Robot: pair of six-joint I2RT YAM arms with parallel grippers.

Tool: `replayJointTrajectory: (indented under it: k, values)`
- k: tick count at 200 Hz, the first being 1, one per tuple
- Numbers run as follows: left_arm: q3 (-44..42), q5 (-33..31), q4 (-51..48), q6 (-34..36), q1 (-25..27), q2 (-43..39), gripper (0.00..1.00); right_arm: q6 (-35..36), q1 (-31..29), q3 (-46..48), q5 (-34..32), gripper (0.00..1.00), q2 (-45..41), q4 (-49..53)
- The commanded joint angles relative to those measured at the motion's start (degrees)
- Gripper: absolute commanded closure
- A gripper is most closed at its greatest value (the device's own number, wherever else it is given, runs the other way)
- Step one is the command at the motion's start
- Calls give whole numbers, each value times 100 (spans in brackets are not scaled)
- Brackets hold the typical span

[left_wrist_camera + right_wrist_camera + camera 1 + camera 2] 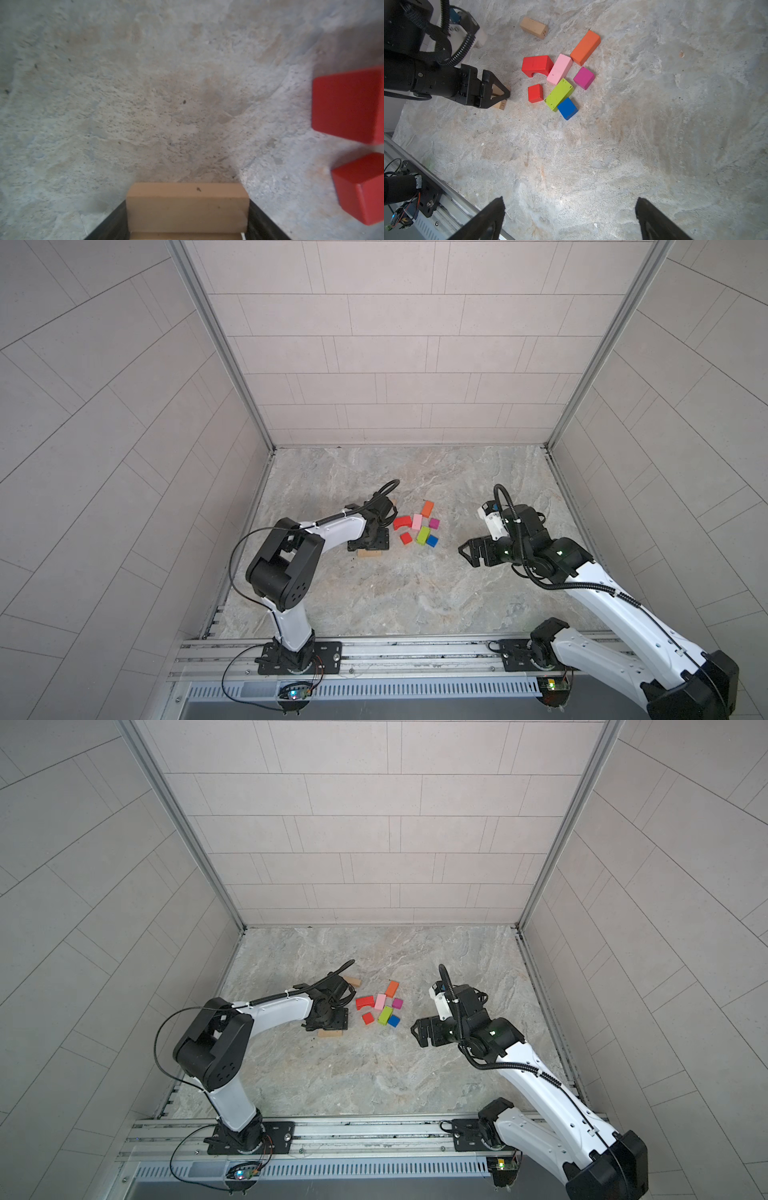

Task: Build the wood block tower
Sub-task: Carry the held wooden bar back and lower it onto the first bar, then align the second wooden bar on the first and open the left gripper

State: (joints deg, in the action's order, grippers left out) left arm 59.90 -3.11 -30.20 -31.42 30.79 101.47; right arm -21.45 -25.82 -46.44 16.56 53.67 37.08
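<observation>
My left gripper (370, 541) (187, 204) is low on the table, shut on a tan bar (187, 212) that lies on top of a second tan bar (502, 104) (369, 554). A third tan bar (534, 25) lies apart, further back. Just right of that gripper the other wood blocks lie loose in a cluster: red arch (402, 522) (536, 64), pink oblong (559, 69), orange oblong (585, 47), magenta cube (584, 78), lime oblong (559, 94), blue cube (567, 108) and red cube (535, 93) (361, 187). My right gripper (467, 552) (570, 200) hovers open and empty, right of the cluster.
Tiled walls enclose the marble table (415, 597) on three sides. An aluminium rail (374, 651) holding both arm bases runs along the front edge. The left arm's elbow (286, 560) stands over the front left of the table.
</observation>
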Motion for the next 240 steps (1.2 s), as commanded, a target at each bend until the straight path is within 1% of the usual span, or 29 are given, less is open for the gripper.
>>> replayJointTrajectory:
  k: [1,66,149,175,209,240]
  values:
    - [-74,-100,-96,14,33,-170,18,-18,16,-27,23,1,3,-52]
    - [4,-190,-210,-30,35,-177,10,-29,17,-28,36,1,3,-54]
    - [247,-30,-553,-91,37,-432,6,-34,16,-24,68,1,16,-61]
    - [294,109,-776,-176,48,-503,5,-43,15,-41,82,1,12,-61]
    - [124,39,-895,-361,175,-737,4,-48,16,-32,100,1,36,-90]
    - [-88,-23,-814,-583,248,-830,3,-62,16,-31,138,1,56,-113]
